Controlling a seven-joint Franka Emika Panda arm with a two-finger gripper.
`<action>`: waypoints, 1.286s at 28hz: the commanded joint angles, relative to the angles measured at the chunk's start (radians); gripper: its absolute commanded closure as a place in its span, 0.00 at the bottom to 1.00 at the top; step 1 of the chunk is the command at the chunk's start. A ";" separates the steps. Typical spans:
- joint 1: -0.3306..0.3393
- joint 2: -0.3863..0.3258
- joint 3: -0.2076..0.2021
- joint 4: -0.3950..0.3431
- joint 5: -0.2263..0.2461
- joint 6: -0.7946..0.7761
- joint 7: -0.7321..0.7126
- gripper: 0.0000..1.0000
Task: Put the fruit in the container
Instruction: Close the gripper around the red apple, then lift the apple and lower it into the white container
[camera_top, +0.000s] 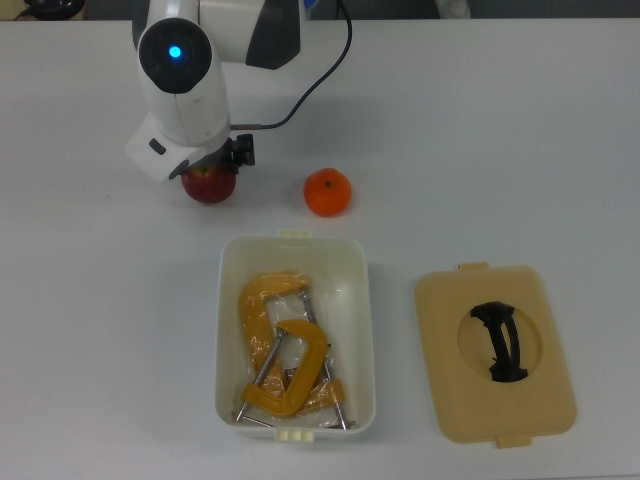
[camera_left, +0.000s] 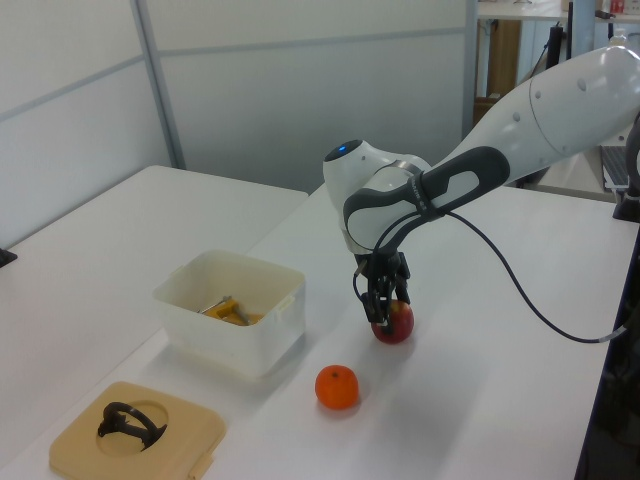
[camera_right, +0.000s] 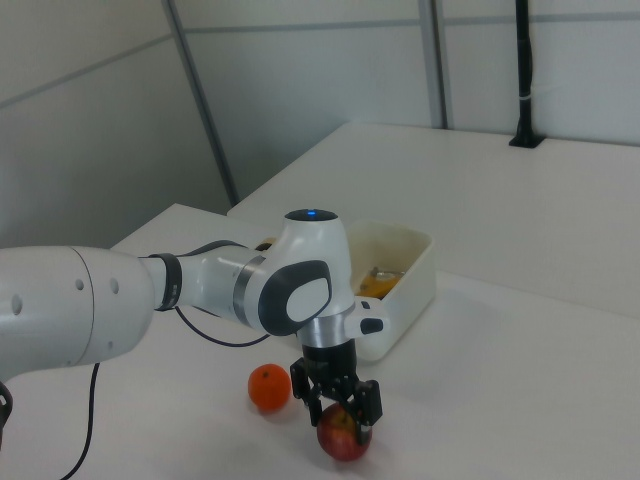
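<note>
The dark red apple (camera_top: 210, 186) (camera_left: 397, 322) (camera_right: 343, 440) rests on the white table, partly covered by the arm in the top view. My gripper (camera_left: 385, 305) (camera_right: 338, 412) points straight down over it. Its black fingers (camera_right: 366, 405) stand apart, one on each side of the apple's upper half. The orange citrus (camera_top: 327, 192) (camera_left: 337, 387) (camera_right: 269, 388) lies on the table apart from the gripper, on the apple's right in the top view. The white container (camera_top: 222, 330) (camera_left: 225, 335) (camera_right: 410, 285) stands just below both fruits in the top view.
Yellow-orange C-clamps (camera_top: 285, 350) lie inside the container. A flat tan lid with a black handle (camera_top: 440, 380) (camera_left: 70, 435) lies on the table at the container's right in the top view. A black cable (camera_top: 320, 70) trails from the arm.
</note>
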 joint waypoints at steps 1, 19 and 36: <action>0.002 -0.077 -0.005 -0.007 -0.010 0.015 -0.015 0.50; 0.039 -0.083 0.036 0.220 -0.058 0.193 -0.014 0.49; 0.080 0.004 0.050 0.214 -0.064 0.429 0.245 0.00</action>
